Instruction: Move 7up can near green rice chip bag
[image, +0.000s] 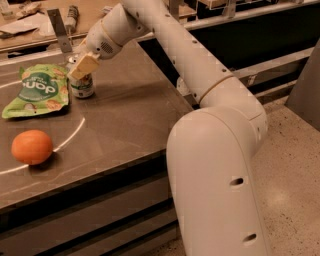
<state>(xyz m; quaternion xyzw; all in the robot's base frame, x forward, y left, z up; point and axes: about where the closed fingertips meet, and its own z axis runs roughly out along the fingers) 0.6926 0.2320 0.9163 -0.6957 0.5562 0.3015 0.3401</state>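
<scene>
The 7up can (83, 89) stands upright at the back left of the dark table (131, 116), with its base at the table top. It is right beside the right edge of the green rice chip bag (37, 90), which lies flat. My gripper (80, 71) reaches down from the upper right and is opening at the top of the can. One tan finger (85, 64) covers the can's silver top.
A round orange fruit (31, 146) lies near the table's front left. A white arc (75, 132) is painted on the table top. My white arm (200, 75) spans the table's right edge. A rear counter (65, 20) holds clutter. Speckled floor (290, 165) lies to the right.
</scene>
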